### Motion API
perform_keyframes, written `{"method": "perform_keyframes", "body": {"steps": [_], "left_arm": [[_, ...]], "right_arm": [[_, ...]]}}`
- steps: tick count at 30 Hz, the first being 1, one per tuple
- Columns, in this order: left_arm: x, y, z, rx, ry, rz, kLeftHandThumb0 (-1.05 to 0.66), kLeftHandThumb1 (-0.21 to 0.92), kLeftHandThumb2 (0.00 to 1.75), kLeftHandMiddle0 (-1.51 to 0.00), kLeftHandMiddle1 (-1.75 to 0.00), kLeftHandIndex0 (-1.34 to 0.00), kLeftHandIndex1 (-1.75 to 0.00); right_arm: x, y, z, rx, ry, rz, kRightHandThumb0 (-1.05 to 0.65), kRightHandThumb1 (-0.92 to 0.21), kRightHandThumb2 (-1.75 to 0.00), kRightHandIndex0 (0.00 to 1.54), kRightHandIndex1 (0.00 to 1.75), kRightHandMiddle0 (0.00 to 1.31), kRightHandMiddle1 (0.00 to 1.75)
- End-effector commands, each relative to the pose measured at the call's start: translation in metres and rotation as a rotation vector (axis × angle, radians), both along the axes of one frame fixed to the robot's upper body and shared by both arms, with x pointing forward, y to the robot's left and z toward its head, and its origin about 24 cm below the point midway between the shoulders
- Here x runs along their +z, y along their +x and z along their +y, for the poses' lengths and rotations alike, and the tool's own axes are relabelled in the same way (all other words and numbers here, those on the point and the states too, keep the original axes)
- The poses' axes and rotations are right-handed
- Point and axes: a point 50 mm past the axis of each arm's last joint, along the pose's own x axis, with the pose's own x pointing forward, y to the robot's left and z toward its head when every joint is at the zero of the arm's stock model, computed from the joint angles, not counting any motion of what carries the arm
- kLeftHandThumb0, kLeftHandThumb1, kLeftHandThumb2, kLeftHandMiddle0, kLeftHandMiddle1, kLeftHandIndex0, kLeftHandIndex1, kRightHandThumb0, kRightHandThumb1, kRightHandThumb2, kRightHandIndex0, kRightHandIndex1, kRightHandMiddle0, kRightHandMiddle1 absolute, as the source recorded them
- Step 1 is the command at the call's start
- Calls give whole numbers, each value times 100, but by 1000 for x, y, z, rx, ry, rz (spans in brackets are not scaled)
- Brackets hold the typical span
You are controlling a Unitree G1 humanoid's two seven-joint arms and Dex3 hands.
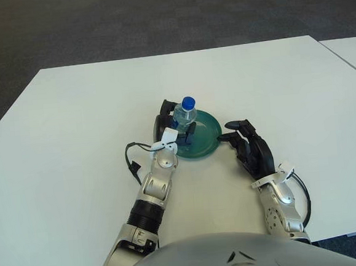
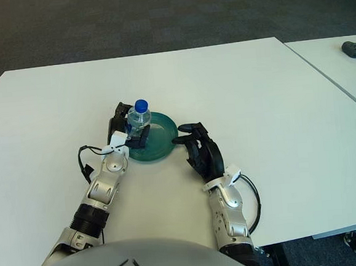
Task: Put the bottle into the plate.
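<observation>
The left hand (image 1: 170, 128) is gripping the bottle (image 1: 184, 117) with its fingers curled around the clear body, and it is holding the bottle upright, blue cap on top, at the left edge of the green plate (image 1: 207, 137). The grasp is sitting low and to the side of the bottle, which is leaving the cap and upper part free and is keeping the base pointing downward so that it can meet the plate flat. The bottle is showing over the plate's left portion rather than its middle; whether its base is already touching the plate or hanging just above it I cannot tell, since the fingers are covering that spot. The right hand (image 1: 251, 152) is lying just beside the plate on the right, its dark fingers loosely bent and holding nothing, the fingertips pointing toward the rim; it looks as though it is waiting there to steady the plate if it slides, though it is not clearly touching it. Both are sitting on the white table (image 1: 73, 129), near the robot's body, so the reach is staying short. In my judgement the task is nearly finished: the bottle is needing only to be set down and released.
</observation>
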Motion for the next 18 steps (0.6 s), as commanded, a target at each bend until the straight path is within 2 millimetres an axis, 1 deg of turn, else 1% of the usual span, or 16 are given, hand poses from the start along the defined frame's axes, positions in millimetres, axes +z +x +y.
{"method": "perform_keyframes", "body": {"steps": [1, 6, 9, 13, 17, 18], "left_arm": [[16, 7, -17, -14, -60, -37, -48, 28, 136, -114, -175, -63, -175], [12, 10, -17, -19, -57, -12, -48, 28, 136, -114, -175, -64, -175], [7, 11, -15, -30, -87, 14, -48, 28, 136, -114, -175, -64, -175], [7, 11, -16, -55, -120, 23, -48, 27, 137, -114, -175, -64, -175], [6, 12, -16, -82, -143, 26, -48, 29, 135, -108, -175, -63, -175], [6, 13, -16, -86, -146, 25, -47, 32, 131, -106, -175, -60, -175]], "right_arm": [[-32, -26, 5, 6, 20, 196, -79, -92, -49, 21, 140, 20, 129], [-32, -26, 6, 6, 20, 195, -79, -92, -49, 21, 140, 20, 129], [-32, -26, 6, 6, 20, 195, -79, -92, -49, 21, 140, 20, 129], [-32, -26, 6, 6, 20, 195, -79, -92, -49, 21, 140, 20, 129], [-32, -26, 6, 6, 20, 195, -79, -92, -49, 21, 140, 20, 129], [-32, -26, 6, 6, 20, 195, -79, -92, -49, 21, 140, 20, 129]]}}
